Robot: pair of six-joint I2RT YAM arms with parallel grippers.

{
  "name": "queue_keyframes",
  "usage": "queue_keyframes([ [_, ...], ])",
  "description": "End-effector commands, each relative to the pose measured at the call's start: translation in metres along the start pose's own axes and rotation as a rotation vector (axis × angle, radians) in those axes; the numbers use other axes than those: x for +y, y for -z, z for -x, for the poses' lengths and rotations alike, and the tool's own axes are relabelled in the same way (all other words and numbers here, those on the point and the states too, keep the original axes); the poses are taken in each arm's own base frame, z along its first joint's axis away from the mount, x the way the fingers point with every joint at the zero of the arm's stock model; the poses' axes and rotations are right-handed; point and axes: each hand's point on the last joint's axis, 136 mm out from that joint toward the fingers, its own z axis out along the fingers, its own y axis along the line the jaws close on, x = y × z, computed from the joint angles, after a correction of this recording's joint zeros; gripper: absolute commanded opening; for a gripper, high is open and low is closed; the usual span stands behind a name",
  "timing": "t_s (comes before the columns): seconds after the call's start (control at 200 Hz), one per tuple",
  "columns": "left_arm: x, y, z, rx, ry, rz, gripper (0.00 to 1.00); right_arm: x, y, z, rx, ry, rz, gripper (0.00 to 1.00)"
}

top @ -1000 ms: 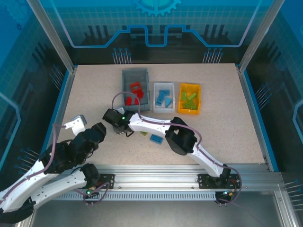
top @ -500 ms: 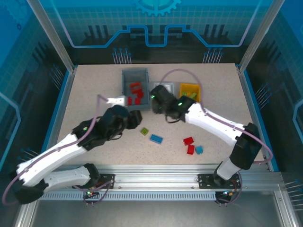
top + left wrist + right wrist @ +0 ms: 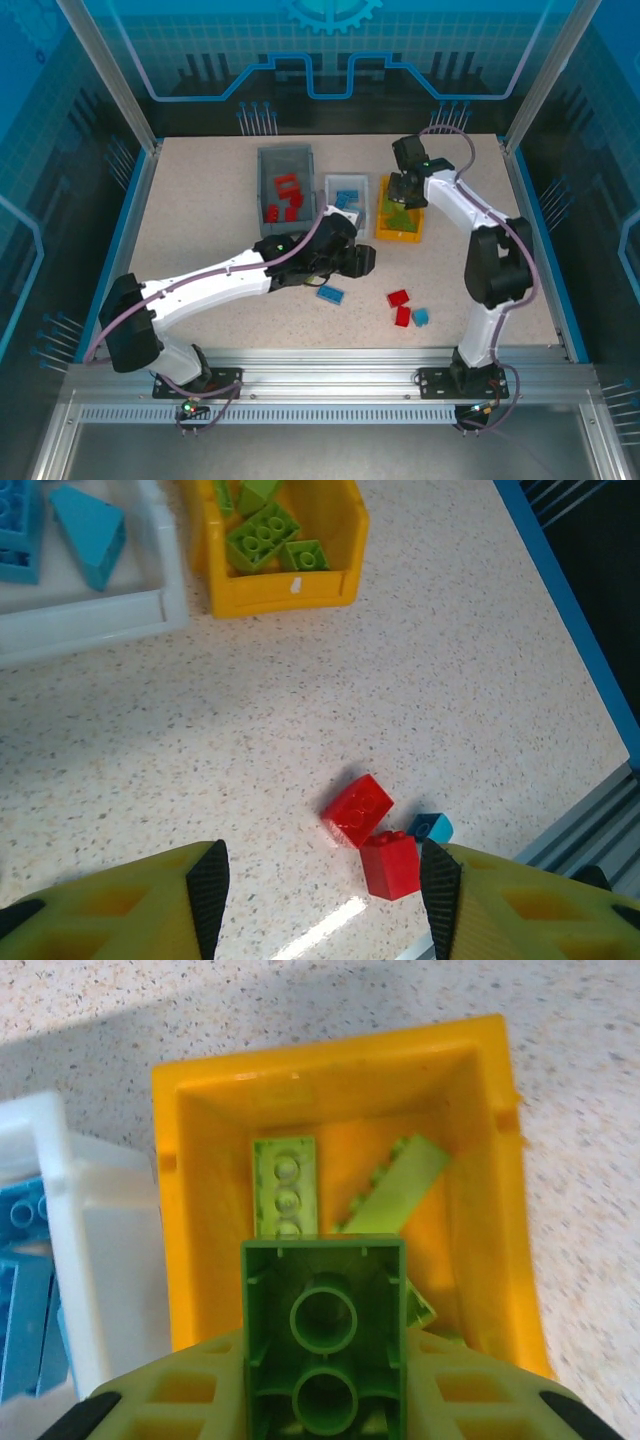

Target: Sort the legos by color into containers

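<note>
Pinching a lime green brick [image 3: 324, 1335], the right gripper [image 3: 325, 1415] hangs over the orange-yellow bin [image 3: 480, 1190] of green bricks [image 3: 285, 1185]. The left gripper [image 3: 318, 885] stands spread and empty above two red bricks [image 3: 357, 810] and, perhaps, a small blue piece [image 3: 431, 828] on the table [image 3: 450, 630].

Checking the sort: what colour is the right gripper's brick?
Brick is lime green; clearest in right wrist view.

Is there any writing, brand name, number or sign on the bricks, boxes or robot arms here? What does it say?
None can be read.
The green brick in the right gripper shows plain hollow tubes, no lettering.
Studs on the bricks in the yellow bin: too small to tell any embossing.
The blue back wall bears a gear drawing, no words.
</note>
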Motion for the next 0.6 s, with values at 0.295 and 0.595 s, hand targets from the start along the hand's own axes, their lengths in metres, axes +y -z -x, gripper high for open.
queue_keyframes([
  [0.295, -0.065, -0.011, 0.001, -0.006, -0.184, -0.077, 0.57, 0.008, -0.023, 0.005, 0.115, -0.03, 0.084, 0.54],
  [0.595, -0.052, -0.033, -0.037, 0.143, -0.078, -0.036, 0.66, 0.004, 0.057, 0.016, -0.037, -0.014, 0.137, 0.63],
])
